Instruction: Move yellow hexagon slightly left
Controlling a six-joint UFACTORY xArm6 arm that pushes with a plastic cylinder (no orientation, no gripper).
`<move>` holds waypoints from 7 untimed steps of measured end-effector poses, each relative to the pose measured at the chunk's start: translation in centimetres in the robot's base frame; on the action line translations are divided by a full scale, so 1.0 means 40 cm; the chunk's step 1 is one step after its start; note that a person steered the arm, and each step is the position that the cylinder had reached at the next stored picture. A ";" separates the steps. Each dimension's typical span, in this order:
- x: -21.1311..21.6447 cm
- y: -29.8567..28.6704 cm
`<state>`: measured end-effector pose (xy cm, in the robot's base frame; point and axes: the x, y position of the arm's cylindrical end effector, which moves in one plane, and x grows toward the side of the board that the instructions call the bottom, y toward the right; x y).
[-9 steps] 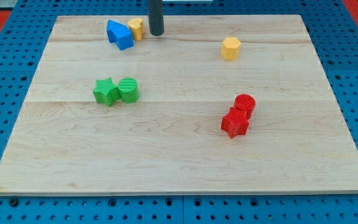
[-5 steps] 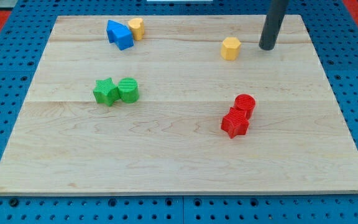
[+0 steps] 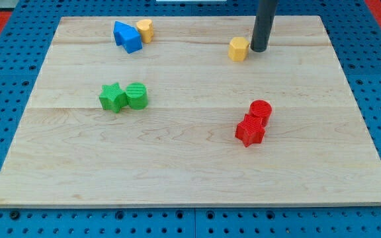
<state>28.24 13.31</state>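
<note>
The yellow hexagon (image 3: 239, 49) sits near the view's top, right of centre, on the wooden board (image 3: 190, 152). My tip (image 3: 258, 49) is down at the board just to the right of the hexagon, touching or almost touching its right side. The dark rod rises from it out of the view's top.
A blue block (image 3: 127, 36) and a small yellow block (image 3: 145, 30) touch at the top left. A green star (image 3: 112, 98) and a green cylinder (image 3: 137, 95) sit together at the left. A red cylinder (image 3: 260, 110) and a red star (image 3: 249, 130) sit at the right.
My tip swept from the top left across to the hexagon's right, then came back left against it. The yellow hexagon has shifted a little to the left.
</note>
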 end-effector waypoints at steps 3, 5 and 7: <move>0.083 -0.160; 0.161 -0.224; 0.107 -0.125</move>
